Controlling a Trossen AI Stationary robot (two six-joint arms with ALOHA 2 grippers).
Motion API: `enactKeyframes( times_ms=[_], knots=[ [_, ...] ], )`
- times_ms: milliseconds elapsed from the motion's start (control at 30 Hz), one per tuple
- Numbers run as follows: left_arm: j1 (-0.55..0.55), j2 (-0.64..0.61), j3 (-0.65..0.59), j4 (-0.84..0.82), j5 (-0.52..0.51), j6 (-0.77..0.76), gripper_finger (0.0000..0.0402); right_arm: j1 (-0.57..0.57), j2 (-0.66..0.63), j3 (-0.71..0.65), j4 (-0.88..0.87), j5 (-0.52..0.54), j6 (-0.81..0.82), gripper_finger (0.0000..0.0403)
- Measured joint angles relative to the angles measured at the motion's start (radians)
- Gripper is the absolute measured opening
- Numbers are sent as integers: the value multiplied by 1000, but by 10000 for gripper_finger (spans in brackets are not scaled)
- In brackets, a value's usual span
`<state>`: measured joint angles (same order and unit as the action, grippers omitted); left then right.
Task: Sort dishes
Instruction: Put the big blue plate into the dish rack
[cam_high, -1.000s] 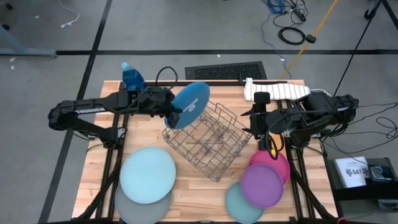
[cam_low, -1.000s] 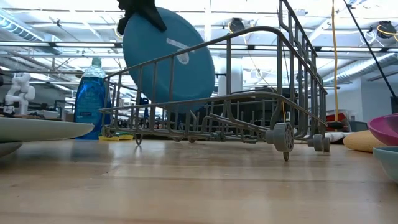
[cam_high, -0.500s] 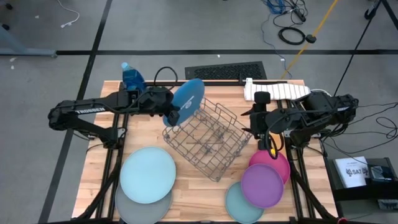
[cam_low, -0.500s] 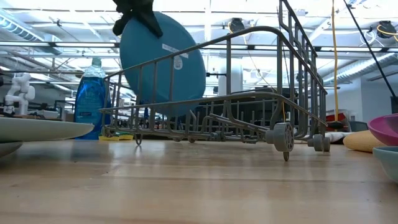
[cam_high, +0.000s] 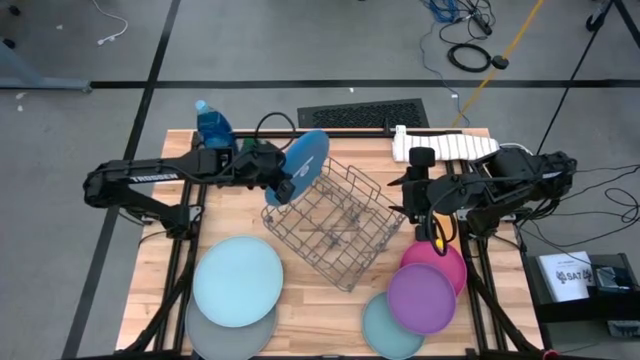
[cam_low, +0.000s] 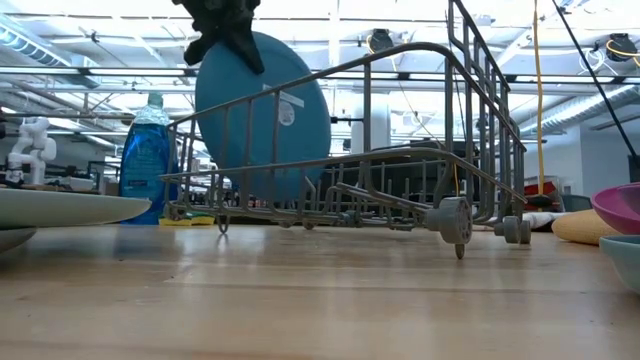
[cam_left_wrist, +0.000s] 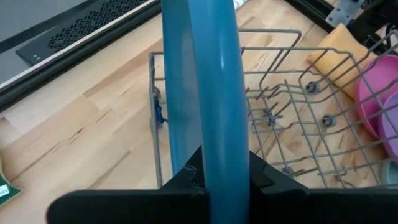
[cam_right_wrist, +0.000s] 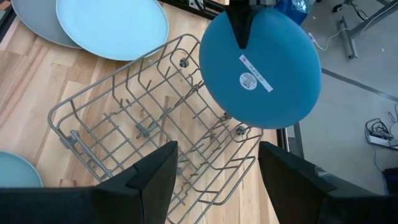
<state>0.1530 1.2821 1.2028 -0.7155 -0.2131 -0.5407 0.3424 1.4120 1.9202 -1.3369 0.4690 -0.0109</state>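
A blue plate (cam_high: 308, 160) stands on edge over the far left corner of the wire rack (cam_high: 335, 225), with my left gripper (cam_left_wrist: 217, 177) shut on it. Seen from table height, the plate's lower part (cam_low: 262, 170) sits behind the rack's wires; whether it touches them I cannot tell. My right gripper (cam_right_wrist: 217, 180) hangs open above the rack's right side, holding nothing. A pale blue plate (cam_high: 237, 280) lies on a grey one (cam_high: 215, 332) at the near left. A purple plate (cam_high: 420, 297) overlaps a pink one (cam_high: 447, 262) and a teal one (cam_high: 378, 330) at the near right. My left gripper pinches the blue plate's rim (cam_left_wrist: 214, 155) between its two fingers, one on each face. The fingers (cam_right_wrist: 239, 25) come from the table's left, slanting down, onto the upper part of the rim. The plate hangs below them, nearly upright and edge-on to the gripper.
A blue soap bottle (cam_high: 212, 122) stands at the far left corner. A white ridged mat (cam_high: 445, 145) lies at the far right. An orange sponge (cam_left_wrist: 339, 53) rests beside the rack's right side. Bare wood shows along the near edge between the plate stacks.
My left gripper has sunk a little toward the rack and tipped. The blue plate has come lower and stands more upright than before, its lower part now deeper behind the rack's wires.
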Motion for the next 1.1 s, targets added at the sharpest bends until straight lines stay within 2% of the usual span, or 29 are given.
enactKeyframes(
  times_ms=[267,667,1100],
  knots=[
    [-5,24,1,-6,6,-1,42,0,0,0,0,-3,0,217],
    [-5,6,0,-11,120,4,170,0,0,0,0,-6,0,217],
    [-5,-97,0,-39,105,-2,178,0,0,0,0,-30,2,217]
  ],
)
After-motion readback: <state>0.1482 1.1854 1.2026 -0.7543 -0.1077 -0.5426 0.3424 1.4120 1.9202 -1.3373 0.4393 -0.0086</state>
